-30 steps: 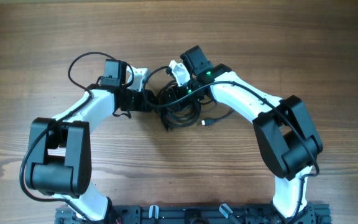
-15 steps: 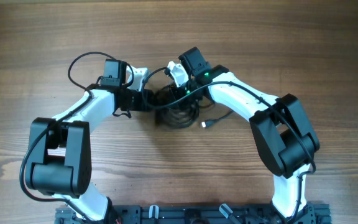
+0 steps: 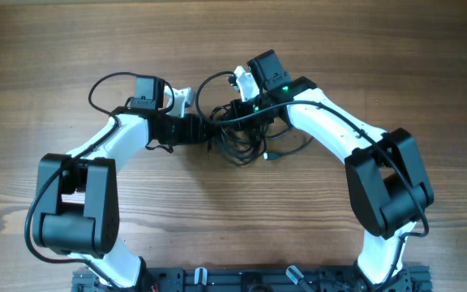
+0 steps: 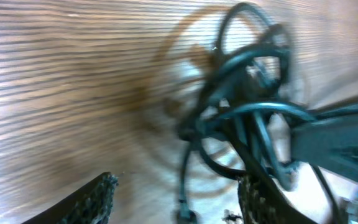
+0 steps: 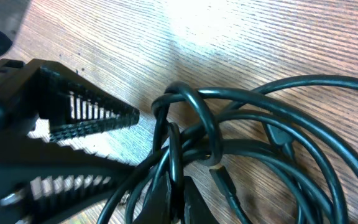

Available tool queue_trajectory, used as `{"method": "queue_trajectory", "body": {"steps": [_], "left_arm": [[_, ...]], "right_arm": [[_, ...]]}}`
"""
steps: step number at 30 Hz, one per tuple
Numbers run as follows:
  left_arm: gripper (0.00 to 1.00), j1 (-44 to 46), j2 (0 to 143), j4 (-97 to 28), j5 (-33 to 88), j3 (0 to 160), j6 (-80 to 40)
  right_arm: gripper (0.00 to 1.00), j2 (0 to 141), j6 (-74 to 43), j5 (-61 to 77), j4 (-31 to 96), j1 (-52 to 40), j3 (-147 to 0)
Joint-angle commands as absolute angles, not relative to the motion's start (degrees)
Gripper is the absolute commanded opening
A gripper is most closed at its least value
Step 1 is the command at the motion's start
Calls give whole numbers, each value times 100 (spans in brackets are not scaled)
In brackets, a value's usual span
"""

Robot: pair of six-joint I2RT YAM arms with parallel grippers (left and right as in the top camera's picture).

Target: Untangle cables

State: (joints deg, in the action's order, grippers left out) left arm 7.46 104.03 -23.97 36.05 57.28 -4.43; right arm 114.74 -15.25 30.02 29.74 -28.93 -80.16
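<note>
The cables [image 3: 246, 142] are a tangled black coil on the wooden table between my two grippers, with one loop [image 3: 207, 81] arching toward the back. My right gripper [image 3: 233, 115] is shut on several strands at the coil's top; the right wrist view shows the fingers [image 5: 180, 194] pinching the strands [image 5: 185, 137]. My left gripper [image 3: 207, 130] is wide open at the coil's left edge. In the left wrist view its fingers [image 4: 176, 190] straddle a dangling plug end [image 4: 183, 213], with the bundle [image 4: 247, 112] ahead. A small plug [image 3: 267, 156] lies at the coil's right.
The left arm's own thicker black wire [image 3: 104, 81] loops over the table at the back left. In the right wrist view the left gripper's ribbed open jaws [image 5: 86, 112] sit right beside the held strands. The black base rail [image 3: 242, 280] runs along the front edge.
My right gripper has moved up and back with the strands in it, pulling the coil that way and raising a loop at the back. My left gripper has opened wider.
</note>
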Motion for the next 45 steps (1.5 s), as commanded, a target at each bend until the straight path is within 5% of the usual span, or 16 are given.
{"method": "queue_trajectory", "body": {"steps": [1,13,22,25,29,32,45], "left_arm": [[68,550,10215,-2506,4786,5885,-563],[52,397,10197,-2292,5148,5883,-1490],[56,1345,10202,-2281,3328,5883,-2495],[50,1415,10204,-2257,3068,5872,-2491],[20,1413,10361,-2206,2875,5872,-2493],[4,1361,10460,-2182,2615,5872,-2493],[4,856,10547,-2300,1957,5837,-2617]], "right_arm": [[4,11340,-1673,2976,2947,-2917,-8014],[4,11340,-1664,2904,2936,-2928,-8014],[4,11340,-1649,2899,2891,-2928,-8014],[4,11340,-1651,2899,2860,-2928,-8014],[4,11340,-1638,2947,2766,-2923,-8014],[4,11312,-1181,3605,2775,-2834,-8018],[4,11161,-1052,7905,2412,-1610,-8018]]}}
